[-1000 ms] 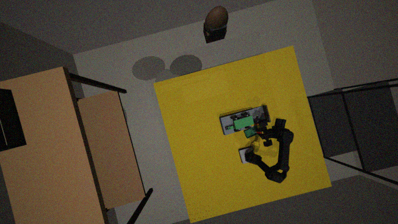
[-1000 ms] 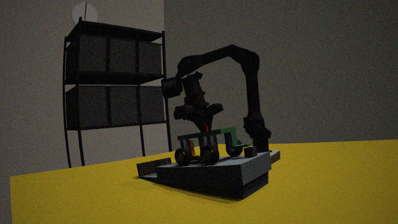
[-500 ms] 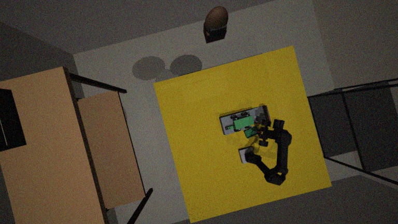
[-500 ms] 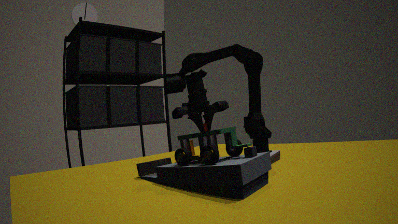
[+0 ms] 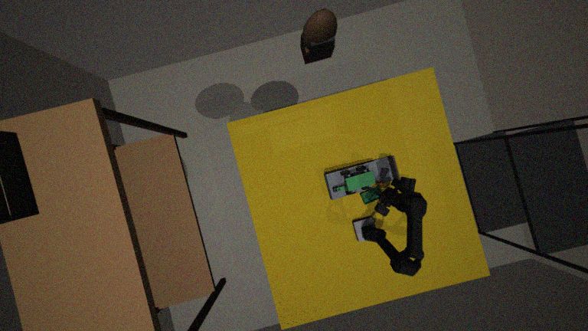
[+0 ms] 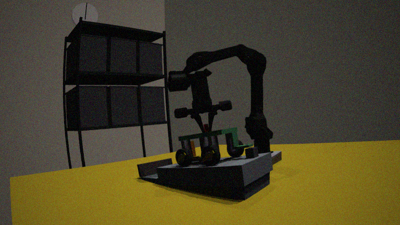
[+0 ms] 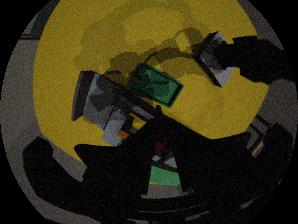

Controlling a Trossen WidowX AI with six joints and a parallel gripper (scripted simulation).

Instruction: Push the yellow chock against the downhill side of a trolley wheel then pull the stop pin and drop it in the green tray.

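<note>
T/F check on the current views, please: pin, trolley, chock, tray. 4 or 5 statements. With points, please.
1. The red-headed stop pin [image 6: 205, 127] [image 7: 160, 145] is held in the gripper [image 6: 205, 130]. True.
2. The trolley [image 5: 360, 181] [image 6: 208, 134] has rolled off the ramp [image 5: 336, 194] [image 6: 201, 178]. False: it stands on the ramp.
3. The stop pin already lies in the green tray [image 5: 365, 198] [image 7: 172, 100]. False: it is up between the fingers.
4. The chock's orange handle [image 6: 192, 148] shows beyond the trolley's near side, below its deck, in the exterior view. True.
5. The green tray sits on top of the trolley. False: it is beside the ramp, on the yellow surface [image 5: 312, 247] [image 6: 111, 192].
</note>
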